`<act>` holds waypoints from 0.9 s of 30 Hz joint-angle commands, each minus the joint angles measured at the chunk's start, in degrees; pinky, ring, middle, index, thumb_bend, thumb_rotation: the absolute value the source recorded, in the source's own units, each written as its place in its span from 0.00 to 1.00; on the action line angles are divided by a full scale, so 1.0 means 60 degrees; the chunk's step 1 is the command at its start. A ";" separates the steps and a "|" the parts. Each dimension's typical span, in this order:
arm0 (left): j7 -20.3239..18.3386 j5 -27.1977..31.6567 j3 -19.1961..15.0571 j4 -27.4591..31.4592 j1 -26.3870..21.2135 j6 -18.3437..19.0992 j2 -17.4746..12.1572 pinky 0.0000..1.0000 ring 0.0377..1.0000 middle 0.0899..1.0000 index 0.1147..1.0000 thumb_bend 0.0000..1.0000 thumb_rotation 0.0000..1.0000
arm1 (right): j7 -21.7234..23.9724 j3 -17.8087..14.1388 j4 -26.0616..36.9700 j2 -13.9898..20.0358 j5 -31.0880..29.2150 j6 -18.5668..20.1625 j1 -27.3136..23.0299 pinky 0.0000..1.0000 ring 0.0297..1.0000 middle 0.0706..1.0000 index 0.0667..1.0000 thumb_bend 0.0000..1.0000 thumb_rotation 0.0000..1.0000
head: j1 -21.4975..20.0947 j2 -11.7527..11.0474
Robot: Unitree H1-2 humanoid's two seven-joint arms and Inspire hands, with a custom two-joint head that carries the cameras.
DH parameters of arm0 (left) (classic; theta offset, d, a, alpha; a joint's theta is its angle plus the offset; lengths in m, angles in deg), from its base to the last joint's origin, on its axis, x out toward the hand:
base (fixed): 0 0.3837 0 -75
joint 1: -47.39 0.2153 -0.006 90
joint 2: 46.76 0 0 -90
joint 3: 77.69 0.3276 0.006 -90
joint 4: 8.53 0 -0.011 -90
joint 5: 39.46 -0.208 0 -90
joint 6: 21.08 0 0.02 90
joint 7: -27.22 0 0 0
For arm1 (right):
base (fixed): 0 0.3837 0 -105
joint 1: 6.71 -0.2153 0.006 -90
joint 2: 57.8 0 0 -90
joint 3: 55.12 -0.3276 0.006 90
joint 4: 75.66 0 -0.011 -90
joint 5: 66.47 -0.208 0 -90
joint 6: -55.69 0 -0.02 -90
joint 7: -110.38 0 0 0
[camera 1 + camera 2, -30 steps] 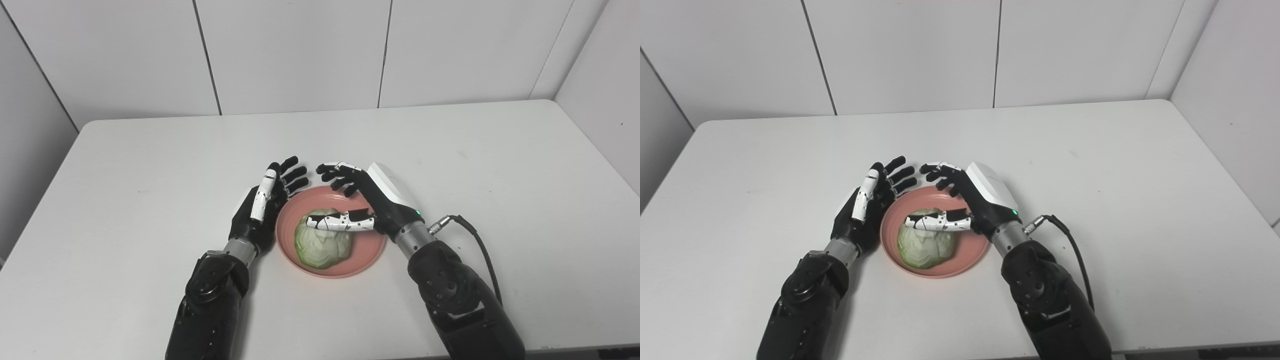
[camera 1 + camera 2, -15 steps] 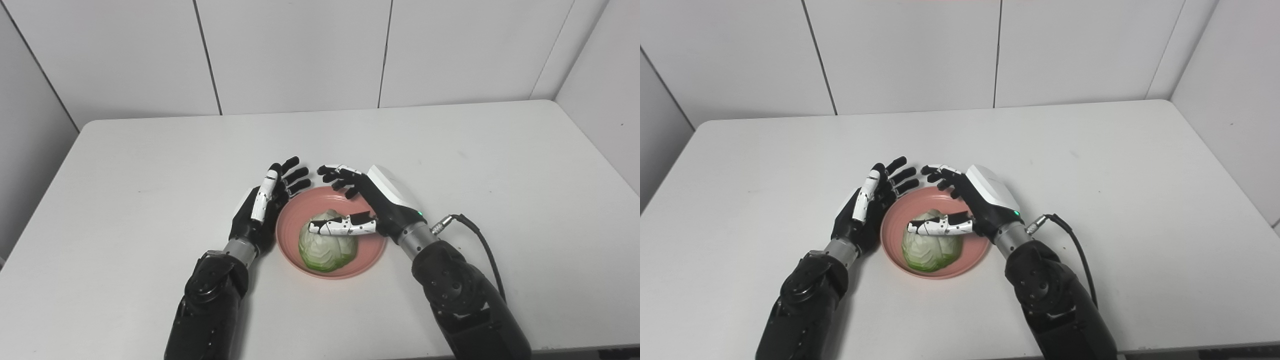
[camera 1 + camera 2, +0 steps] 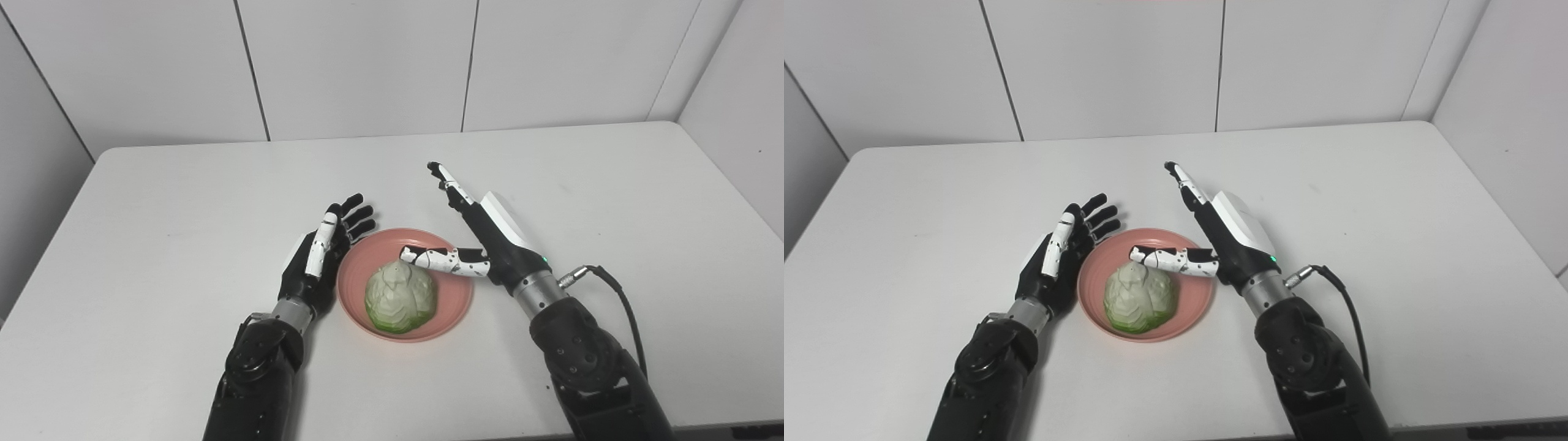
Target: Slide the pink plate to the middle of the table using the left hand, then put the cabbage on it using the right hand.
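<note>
cabbage (image 3: 1140, 297) on pink plate (image 3: 1193, 301), table (image 3: 1396, 245)

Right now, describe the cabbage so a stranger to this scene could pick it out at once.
On the white table, between the two black robot arms, sits a pink plate. The cabbage lies on the plate's near half. It is the only green thing there: a pale, leafy, domed lump, free of both the left hand and the right hand.
</note>
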 commanded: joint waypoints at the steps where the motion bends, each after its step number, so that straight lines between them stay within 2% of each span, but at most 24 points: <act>1: 0.0193 -0.0205 -0.0029 0.0055 0.0311 0.0013 -0.0102 0.90 0.91 0.91 0.90 0.45 1.00 | -0.0402 -0.0209 0.0413 -0.0016 -0.0067 -0.0560 -0.0081 0.91 0.98 1.00 1.00 1.00 0.93 | 0.0011 0.0006; 4: 0.0210 -0.0261 -0.0037 0.0325 0.0552 -0.0090 -0.0143 0.94 0.94 0.94 0.94 0.45 1.00 | -0.0657 -0.0301 0.0459 -0.0064 -0.0055 -0.0668 0.0136 0.93 0.99 1.00 1.00 0.97 0.99 | 0.0015 0.0006; 8: 0.0059 -0.0411 0.0112 0.0561 0.0857 -0.0452 -0.0344 0.99 0.98 0.99 0.99 0.44 1.00 | -0.0931 -0.0490 0.0506 -0.0221 -0.0281 -0.0654 0.0467 0.93 1.00 1.00 1.00 0.95 1.00 | 0.0019 0.0005; 13: 0.0045 -0.0750 0.0323 0.0660 0.1180 -0.1106 -0.0497 1.00 1.00 1.00 1.00 0.43 1.00 | -0.1288 -0.0642 0.0465 -0.0421 -0.0369 -0.0645 0.0940 0.92 0.99 1.00 1.00 0.88 1.00 | 0.0017 0.0003; 16: 0.0162 -0.0991 0.0453 0.0850 0.1455 -0.1327 -0.0536 1.00 1.00 1.00 1.00 0.43 1.00 | -0.1369 -0.0860 0.0404 -0.0647 -0.0847 -0.0568 0.1271 0.90 1.00 1.00 1.00 0.88 1.00 | 0.0043 -0.0011; 17: 0.0194 -0.1051 0.0481 0.0915 0.1529 -0.1354 -0.0538 1.00 1.00 1.00 1.00 0.43 1.00 | -0.1392 -0.0937 0.0396 -0.0726 -0.1010 -0.0554 0.1359 0.87 1.00 1.00 1.00 0.85 1.00 | 0.0043 -0.0011; 19: 0.0233 -0.1165 0.0519 0.1064 0.1687 -0.1376 -0.0550 1.00 1.00 1.00 1.00 0.44 1.00 | -0.1569 -0.1101 0.0293 -0.0904 -0.1381 -0.0780 0.1545 0.86 1.00 1.00 1.00 0.79 1.00 | 0.0089 -0.0011; 20: 0.0259 -0.1238 0.0540 0.1152 0.1806 -0.1444 -0.0561 1.00 1.00 1.00 1.00 0.44 1.00 | -0.1729 -0.1204 0.0085 -0.0977 -0.1655 -0.1220 0.1685 0.85 1.00 1.00 1.00 0.78 1.00 | 0.0096 0.0001; 21: 0.0288 -0.1292 0.0548 0.1250 0.1914 -0.1452 -0.0566 1.00 1.00 1.00 1.00 0.45 1.00 | -0.1857 -0.1293 -0.0121 -0.1038 -0.1902 -0.1622 0.1799 0.86 0.99 1.00 1.00 0.70 1.00 | 0.0094 0.0011; 23: 0.0293 -0.1333 0.0543 0.1393 0.2072 -0.1496 -0.0584 1.00 1.00 1.00 1.00 0.46 1.00 | -0.1992 -0.1387 -0.0427 -0.1093 -0.2205 -0.2157 0.1940 0.88 0.99 1.00 1.00 0.67 1.00 | 0.0094 0.0034; 25: 0.0267 -0.1319 0.0538 0.1554 0.2253 -0.1566 -0.0617 1.00 1.00 1.00 1.00 0.46 1.00 | -0.2012 -0.1440 -0.0701 -0.1093 -0.2469 -0.2506 0.2033 0.89 0.98 1.00 1.00 0.64 1.00 | 0.0104 0.0068; 27: 0.0283 -0.1333 0.0543 0.1779 0.2431 -0.1450 -0.0635 1.00 1.00 1.00 1.00 0.47 1.00 | -0.2010 -0.1480 -0.0919 -0.1106 -0.2715 -0.2808 0.2079 0.91 0.98 1.00 0.99 0.54 1.00 | 0.0116 0.0084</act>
